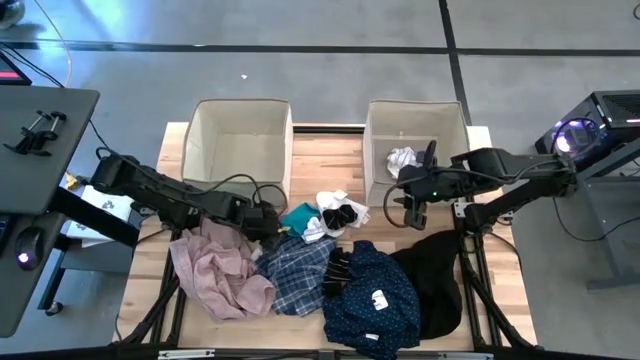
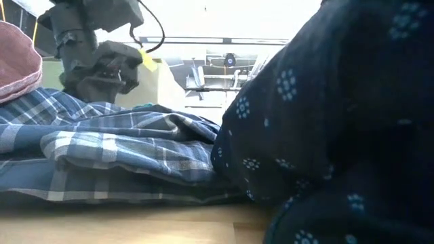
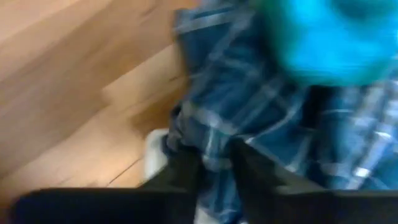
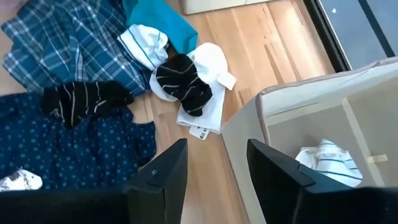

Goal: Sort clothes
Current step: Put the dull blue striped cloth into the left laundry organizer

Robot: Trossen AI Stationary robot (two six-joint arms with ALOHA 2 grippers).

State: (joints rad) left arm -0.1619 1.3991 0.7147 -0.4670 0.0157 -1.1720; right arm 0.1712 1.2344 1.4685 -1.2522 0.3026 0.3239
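a: blue plaid shirt (image 1: 293,272): where, and which arm is nearer?
b: mid-table, between pink shirt (image 1: 215,270) and dotted shirt (image 1: 375,295); left gripper (image 1: 263,222) sits at its upper edge, fingers nearly together on a plaid fold. right gripper (image 4: 214,168) hangs apart, empty, over the right box (image 1: 375,130).

The table top (image 1: 330,160) is pale wood in planks, smooth, with a soft sheen and visible grain. The two beige boxes (image 1: 238,140) (image 1: 415,130) look like stiff matt fabric. The blue plaid shirt (image 2: 115,146) is thin woven cloth, matt and creased. The navy dotted shirt (image 1: 375,295) is soft matt cloth and carries a white label (image 1: 379,299) that looks like paper or fabric. The pale pink shirt (image 1: 215,270) is wrinkled light cloth. The black and white socks (image 4: 180,81) are knitted, slightly fuzzy. The teal piece (image 4: 158,22) is smooth cloth. The dark arms (image 1: 170,200) look like matt plastic or painted metal.
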